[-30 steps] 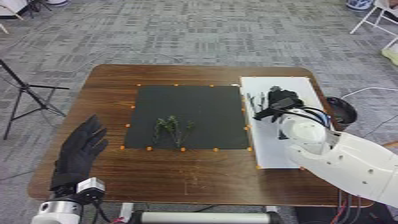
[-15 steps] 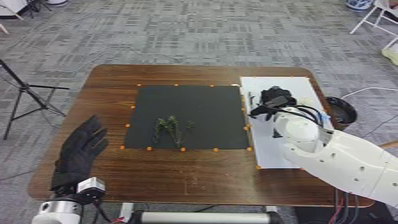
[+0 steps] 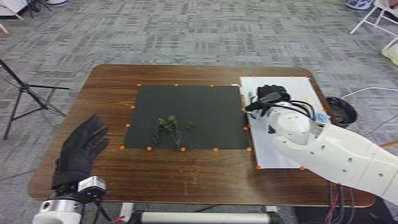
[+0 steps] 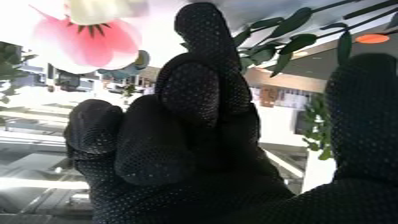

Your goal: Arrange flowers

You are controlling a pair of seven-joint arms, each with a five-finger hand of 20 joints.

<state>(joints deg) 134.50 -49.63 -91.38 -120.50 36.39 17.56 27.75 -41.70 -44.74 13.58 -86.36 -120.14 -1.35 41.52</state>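
Pink flower [image 4: 105, 44] and green leafy sprigs [image 4: 298, 44] near the robot hand [image 3: 272, 93], thumb apart from fingers.

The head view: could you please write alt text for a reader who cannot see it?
The right robot hand is over a white sheet on the right side of a brown wooden table. Green sprigs lie on a black mat to the sheet's left, with the left robot hand farther left.

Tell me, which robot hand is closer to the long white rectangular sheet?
Right: the right hand is over the sheet; the left hand is over the left side of the brown wooden table, past the black square mat.
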